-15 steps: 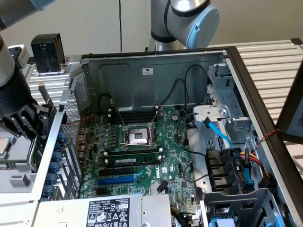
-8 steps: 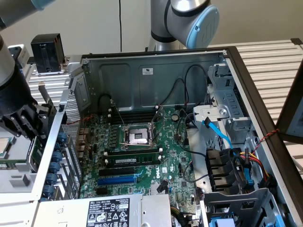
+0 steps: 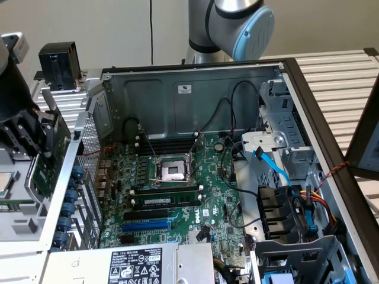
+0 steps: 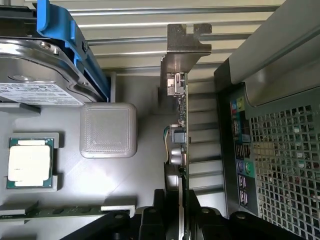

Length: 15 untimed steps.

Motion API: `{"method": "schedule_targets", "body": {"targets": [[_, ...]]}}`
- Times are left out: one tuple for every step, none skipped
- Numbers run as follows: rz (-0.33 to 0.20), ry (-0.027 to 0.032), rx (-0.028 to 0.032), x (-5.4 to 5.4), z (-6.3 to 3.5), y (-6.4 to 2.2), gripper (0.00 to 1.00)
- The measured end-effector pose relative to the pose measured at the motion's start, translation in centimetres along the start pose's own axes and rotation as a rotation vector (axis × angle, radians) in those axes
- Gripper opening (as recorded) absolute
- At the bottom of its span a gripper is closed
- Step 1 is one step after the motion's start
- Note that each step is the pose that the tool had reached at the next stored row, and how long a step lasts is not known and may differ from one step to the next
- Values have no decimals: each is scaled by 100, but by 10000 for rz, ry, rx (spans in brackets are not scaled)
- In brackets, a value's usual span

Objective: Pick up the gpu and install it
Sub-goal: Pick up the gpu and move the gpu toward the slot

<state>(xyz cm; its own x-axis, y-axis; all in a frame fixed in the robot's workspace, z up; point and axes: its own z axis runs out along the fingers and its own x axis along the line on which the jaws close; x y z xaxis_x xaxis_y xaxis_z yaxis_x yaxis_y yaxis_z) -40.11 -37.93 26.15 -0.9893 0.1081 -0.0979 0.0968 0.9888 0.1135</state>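
With the end effector (image 3: 25,139) clenched on the gpu (image 3: 47,158), the card hangs outside the open case (image 3: 195,77), at the exterior view's left, well apart from the motherboard (image 3: 177,195). Pick-up looks done, install not. Seating likely calls for careful slot alignment.

exterior: high, looking down into case (image 3: 177,112); wrist: close, along gpu (image 4: 181,135) edge; shared: gpu, case rear

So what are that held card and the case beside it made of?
The gpu: likely green laminate circuit board, with a dull silver sheet-metal bracket, folded and notched. The computer case: probably grey sheet steel, matte, given its punched grille.
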Motion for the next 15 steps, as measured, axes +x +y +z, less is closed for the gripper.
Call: {"method": "schedule_targets", "body": {"targets": [[0, 1, 0, -5, -47, 6, 28], [0, 1, 0, -9, -90, 10, 28], [0, 1, 1, -14, -136, 16, 28], [0, 1, 1, -18, -181, 21, 28], [0, 1, 0, -23, -225, 26, 28], [-1, -1, -1, -28, -271, 32, 28], [-1, 2, 1, -34, -318, 37, 28], [-2, 2, 1, -40, -362, 43, 28], [0, 12, 1, -46, -406, 48, 28], [2, 45, 6, -53, -440, 52, 28], [6, 96, 10, -62, -466, 56, 28], [9, 135, 15, -78, -497, 61, 28], [11, 183, 19, -95, -529, 66, 28], [10, 228, 24, -111, -558, 71, 28], [8, 265, 28, -130, -592, 76, 28]]}}
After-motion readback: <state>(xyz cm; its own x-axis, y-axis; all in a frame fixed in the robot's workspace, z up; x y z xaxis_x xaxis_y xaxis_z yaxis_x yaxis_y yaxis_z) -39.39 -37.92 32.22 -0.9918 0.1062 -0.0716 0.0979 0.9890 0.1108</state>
